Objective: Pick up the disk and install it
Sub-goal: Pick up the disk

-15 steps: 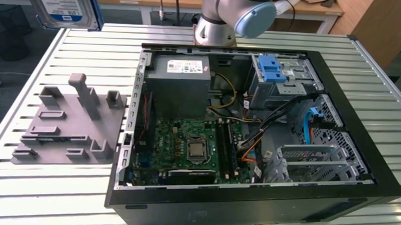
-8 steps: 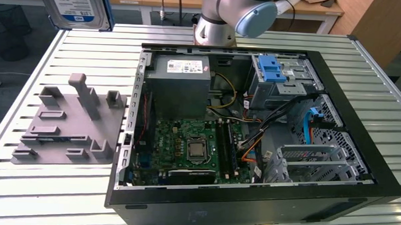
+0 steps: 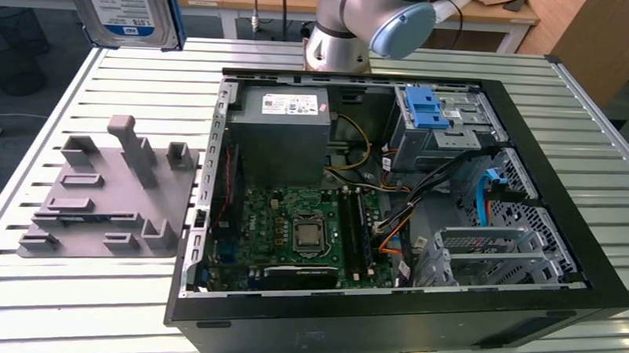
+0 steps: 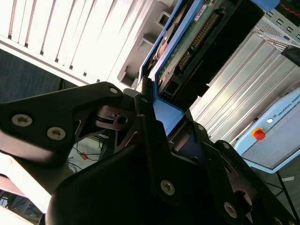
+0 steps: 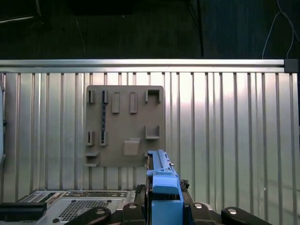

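Fingers (image 4: pixel 150 131) are clamped on the disk (image 3: pixel 126 9); silver-grey body, blue bracket (image 5: pixel 164 187). A slatted metal bench (image 3: pixel 91 294) is seen below.

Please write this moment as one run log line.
jaws: shut on disk | disk: held above table, outside computer case | install: not yet done

**Slatted worktop (image 3: pixel 100 310) under two loads**

Runs pale and ribbed in the exterior view, metal slats laid side by side. Carries an open black computer case (image 3: pixel 393 332) lying on its side, open face up, toward the exterior view's right. Carries a flat grey fixture plate (image 3: pixel 94 196) with upright blocks and slots toward the exterior view's left, just beside the case. In the first wrist view, ends in a bright rail beyond the plate, dark floor past it.
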